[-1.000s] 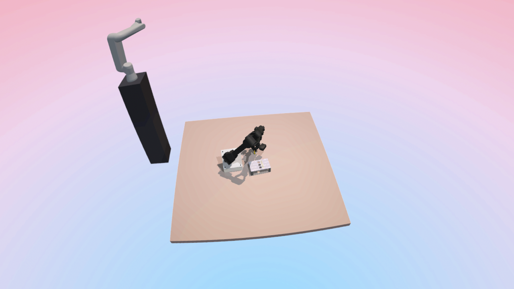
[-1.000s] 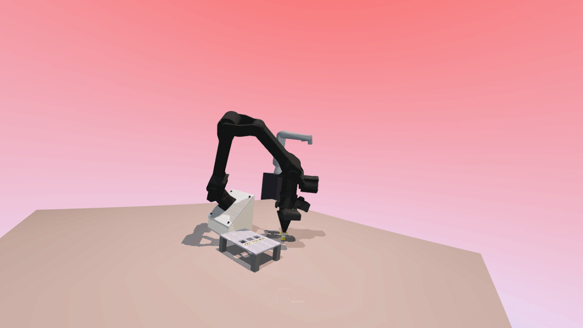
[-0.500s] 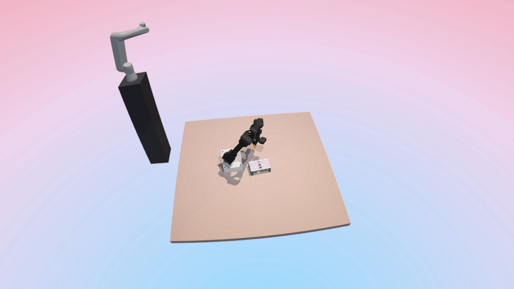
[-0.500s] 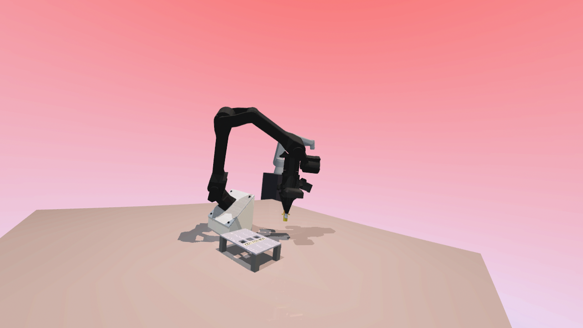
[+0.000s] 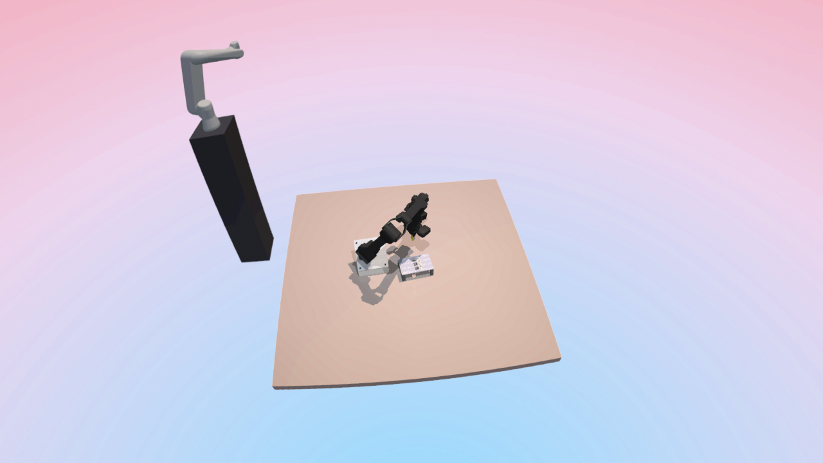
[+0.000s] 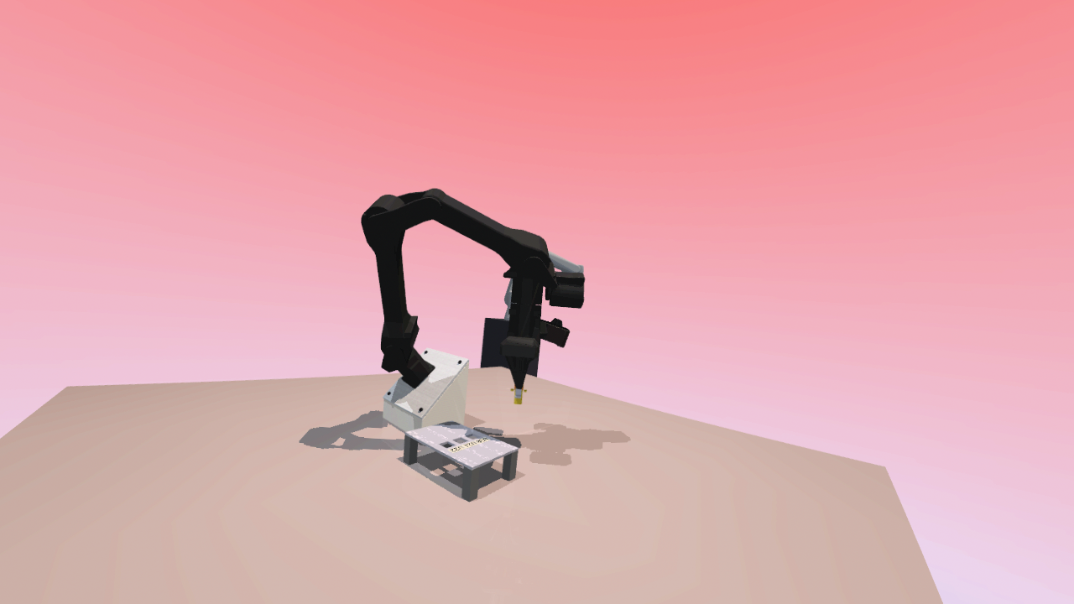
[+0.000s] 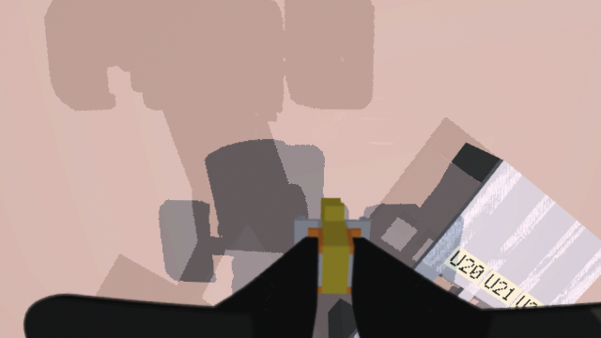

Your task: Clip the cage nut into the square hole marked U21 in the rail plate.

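The gripper (image 5: 412, 235) (image 6: 518, 387) (image 7: 333, 251) is closed on the cage nut (image 5: 412, 237) (image 6: 518, 398) (image 7: 334, 269). The nut is in the air above the bench (image 5: 460, 322) (image 6: 601, 525) (image 7: 470, 70), near the rail plate (image 5: 425, 263) (image 6: 489, 453) (image 7: 531, 225) and apart from it.

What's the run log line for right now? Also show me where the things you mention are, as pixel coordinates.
black hand (image 5: 412, 236) (image 6: 518, 390) (image 7: 333, 251): shut on small yellow-and-grey cage nut (image 6: 518, 400) (image 7: 334, 269) | nut: raised off table | pale rectangular rail plate (image 5: 425, 265) (image 6: 492, 452) (image 7: 526, 225): nut not inserted

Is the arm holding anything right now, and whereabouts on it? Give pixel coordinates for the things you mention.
Yes, the nut (image 5: 411, 236) (image 6: 518, 400) (image 7: 335, 269); the end effector (image 6: 518, 390) (image 7: 333, 251) grips it by its two opposite sides, near the top.
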Robot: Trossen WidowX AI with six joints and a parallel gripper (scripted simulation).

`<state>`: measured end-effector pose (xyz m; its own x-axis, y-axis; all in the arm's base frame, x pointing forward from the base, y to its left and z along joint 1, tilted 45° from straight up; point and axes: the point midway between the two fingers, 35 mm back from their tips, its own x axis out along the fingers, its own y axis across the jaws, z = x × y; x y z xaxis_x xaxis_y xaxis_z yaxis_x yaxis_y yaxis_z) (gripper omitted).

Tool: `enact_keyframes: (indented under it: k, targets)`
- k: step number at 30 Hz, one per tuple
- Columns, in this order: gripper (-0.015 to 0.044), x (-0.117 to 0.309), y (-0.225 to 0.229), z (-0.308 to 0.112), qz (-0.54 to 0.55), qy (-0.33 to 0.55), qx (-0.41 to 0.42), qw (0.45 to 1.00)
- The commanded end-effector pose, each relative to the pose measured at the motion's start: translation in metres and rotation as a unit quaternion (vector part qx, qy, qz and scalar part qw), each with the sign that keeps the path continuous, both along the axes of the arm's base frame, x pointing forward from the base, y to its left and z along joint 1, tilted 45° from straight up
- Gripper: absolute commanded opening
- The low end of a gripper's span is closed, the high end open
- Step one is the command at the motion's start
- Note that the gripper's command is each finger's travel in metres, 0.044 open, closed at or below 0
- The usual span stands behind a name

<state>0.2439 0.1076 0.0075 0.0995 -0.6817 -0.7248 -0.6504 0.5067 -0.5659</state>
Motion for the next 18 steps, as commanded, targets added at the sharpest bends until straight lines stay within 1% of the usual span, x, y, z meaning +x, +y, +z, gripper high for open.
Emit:
enact_keyframes:
  k: [1, 10, 18]
  targets:
    - [0.0024, 0.002, -0.014, 0.012, -0.029, -0.026, 0.000, 0.999]
    - [0.0024, 0.006, -0.051, 0.047, -0.112, -0.106, 0.010, 0.988]
    - [0.0024, 0.002, -0.084, 0.076, -0.186, -0.177, 0.014, 0.966]
